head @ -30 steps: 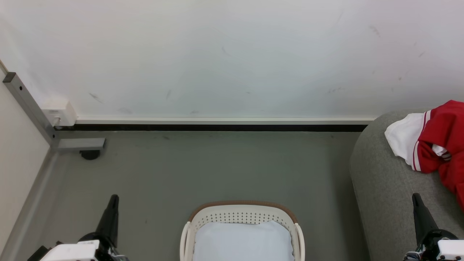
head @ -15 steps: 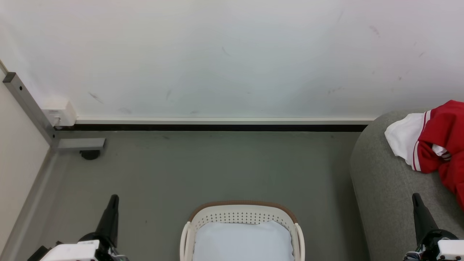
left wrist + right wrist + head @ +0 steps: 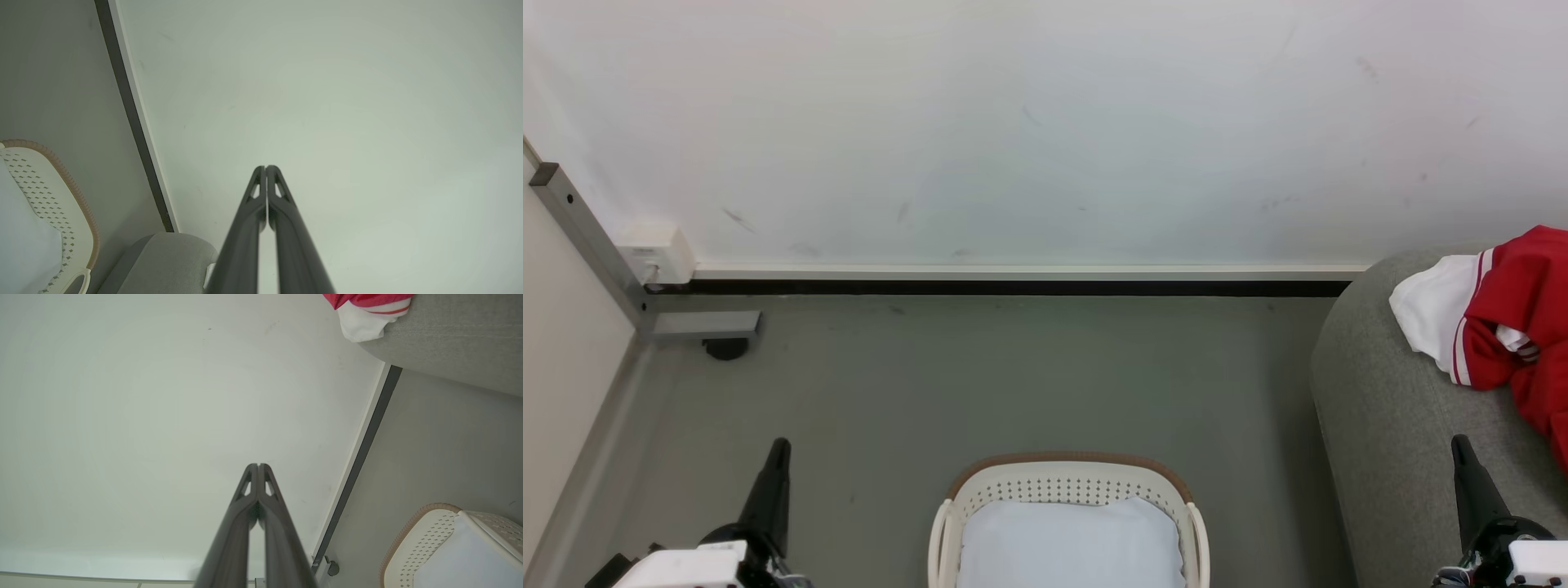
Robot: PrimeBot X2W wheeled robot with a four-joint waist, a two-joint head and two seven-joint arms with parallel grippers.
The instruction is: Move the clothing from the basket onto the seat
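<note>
The clothing, red and white, lies in a heap on the grey seat. In the head view it is just up and to the right of the right gripper. The basket sits on the floor between the two grippers, with a pale blue cloth inside. The left gripper points up toward the white wall.

From the left wrist, the left gripper has its two fingers pressed together with nothing between them. The basket is off to its left. A corner of the seat is low beside the fingers.

From the right wrist, the right gripper is squeezed closed too, holding nothing. The clothing is up and to its right on the seat. The basket is low on its right.
</note>
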